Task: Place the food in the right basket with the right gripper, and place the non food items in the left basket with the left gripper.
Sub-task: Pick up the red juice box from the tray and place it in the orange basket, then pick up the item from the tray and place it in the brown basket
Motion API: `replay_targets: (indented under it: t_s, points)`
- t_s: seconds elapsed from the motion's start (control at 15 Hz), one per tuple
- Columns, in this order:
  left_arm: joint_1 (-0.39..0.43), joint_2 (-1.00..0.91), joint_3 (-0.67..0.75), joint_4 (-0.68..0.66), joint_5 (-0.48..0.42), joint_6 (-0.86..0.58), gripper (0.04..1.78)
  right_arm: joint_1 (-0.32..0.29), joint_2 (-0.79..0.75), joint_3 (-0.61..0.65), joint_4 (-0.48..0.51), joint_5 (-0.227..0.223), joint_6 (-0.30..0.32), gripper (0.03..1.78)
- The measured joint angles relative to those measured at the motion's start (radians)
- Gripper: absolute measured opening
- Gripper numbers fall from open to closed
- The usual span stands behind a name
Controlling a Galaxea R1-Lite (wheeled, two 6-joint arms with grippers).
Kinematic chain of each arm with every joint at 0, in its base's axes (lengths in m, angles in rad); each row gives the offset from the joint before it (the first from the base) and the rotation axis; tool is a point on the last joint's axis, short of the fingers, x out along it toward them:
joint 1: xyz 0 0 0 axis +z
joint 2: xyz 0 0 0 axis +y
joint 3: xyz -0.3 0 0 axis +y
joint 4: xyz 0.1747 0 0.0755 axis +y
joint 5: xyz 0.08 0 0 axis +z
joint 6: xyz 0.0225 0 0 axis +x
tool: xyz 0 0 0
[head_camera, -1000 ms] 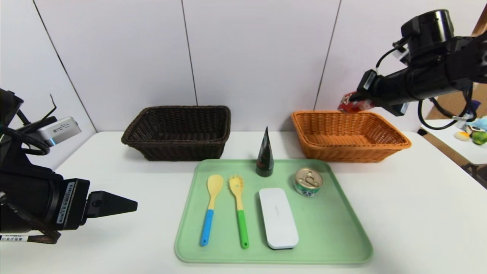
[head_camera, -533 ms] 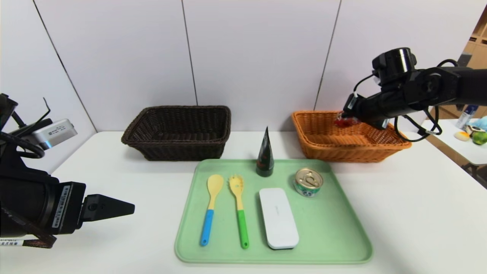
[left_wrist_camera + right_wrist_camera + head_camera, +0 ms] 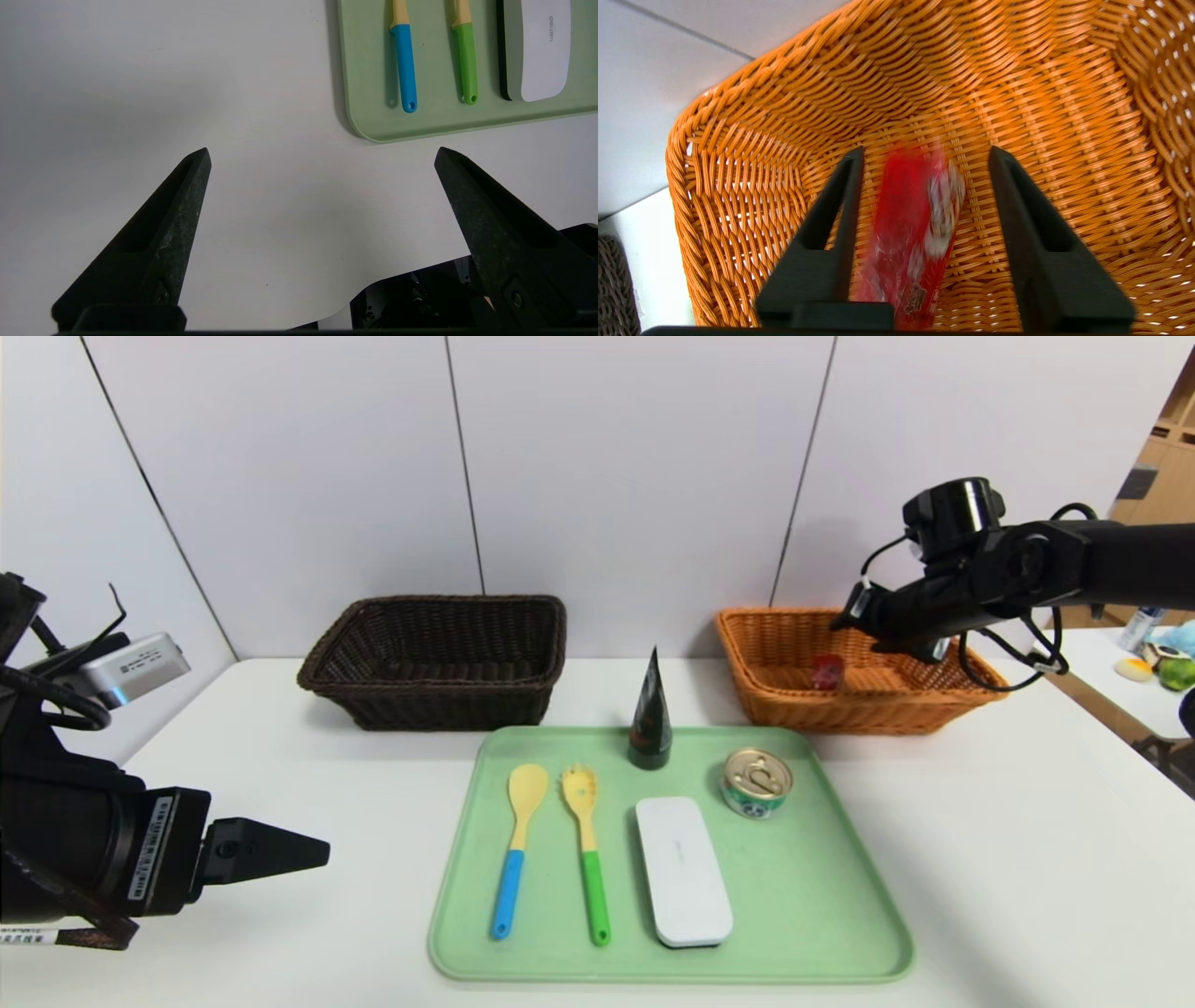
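Baskets numbered two on the desk (image 3: 1027, 859): the dark brown left basket (image 3: 439, 658) was seen empty, while the orange right basket (image 3: 775, 695) held one red carton (image 3: 827, 671), blurred between the parted fingers of the right end effector (image 3: 924, 156). Five items were counted on the green tray (image 3: 822, 915): one spoon (image 3: 518, 840), one fork (image 3: 586, 849), one white case (image 3: 683, 870), one cone tube (image 3: 651, 714), one tin (image 3: 756, 782). The left end effector (image 3: 322, 156) was held wide apart at near left.
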Motion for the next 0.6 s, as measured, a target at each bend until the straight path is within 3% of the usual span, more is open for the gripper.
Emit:
replay_targets:
  t_s: [0.27, 0.4, 0.6]
  points:
    - [0.0, -0.004, 0.011, 0.0, 0.0, -0.003, 1.69, 0.003, -0.015, -0.025, 0.0, -0.002, 0.0, 1.25]
    - [0.0, -0.009, 0.018, 0.0, 0.0, -0.016, 1.69, 0.013, -0.06, -0.034, -0.005, -0.024, 0.0, 1.36]
    - [0.0, -0.012, 0.021, -0.003, 0.0, -0.017, 1.69, 0.069, -0.161, -0.043, 0.017, -0.043, 0.0, 1.47]
